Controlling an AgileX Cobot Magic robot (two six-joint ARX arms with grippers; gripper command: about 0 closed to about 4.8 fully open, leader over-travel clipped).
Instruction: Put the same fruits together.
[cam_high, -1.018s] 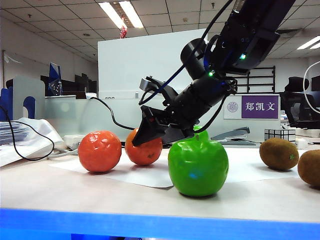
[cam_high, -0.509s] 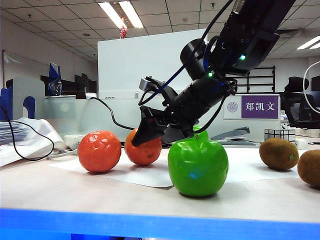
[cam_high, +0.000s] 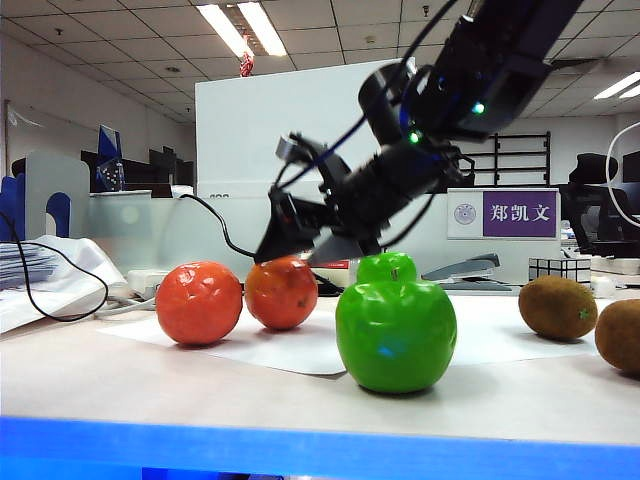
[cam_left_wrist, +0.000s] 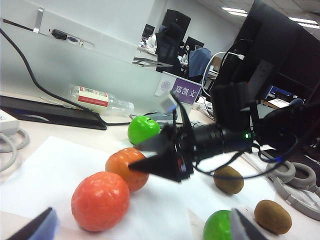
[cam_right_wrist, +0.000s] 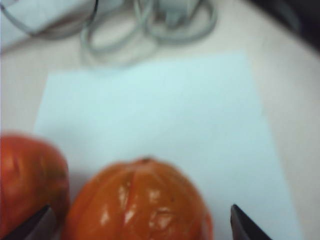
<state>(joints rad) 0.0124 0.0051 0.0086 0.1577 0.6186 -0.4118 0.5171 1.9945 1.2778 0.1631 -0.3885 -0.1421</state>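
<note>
Two oranges (cam_high: 199, 302) (cam_high: 281, 292) rest side by side on the white paper (cam_high: 300, 350). My right gripper (cam_high: 298, 240) hovers just above the second orange, open, its fingers apart from the fruit; the right wrist view shows that orange (cam_right_wrist: 137, 200) between the spread fingertips (cam_right_wrist: 245, 227), its neighbour (cam_right_wrist: 30, 180) beside it. A big green apple (cam_high: 396, 335) stands in front, a second apple (cam_high: 387, 267) behind it. Two kiwis (cam_high: 557, 307) (cam_high: 620, 335) lie at the right. My left gripper (cam_left_wrist: 140, 232) is open and holds nothing, well back from the oranges (cam_left_wrist: 100, 200) (cam_left_wrist: 127, 167).
A cable coil (cam_right_wrist: 150, 25) lies beyond the paper. A plastic bottle (cam_left_wrist: 100, 100) lies on its side near a dark keyboard (cam_left_wrist: 50, 115). A stapler (cam_high: 460, 270), name sign (cam_high: 503, 213) and puzzle cube (cam_high: 560, 268) stand at the back right. Headphones (cam_left_wrist: 295, 185) sit by the kiwis.
My right gripper has opened wider and lifted off the second orange, tilting upward. That orange now sits free on the paper, slightly nearer the first orange.
</note>
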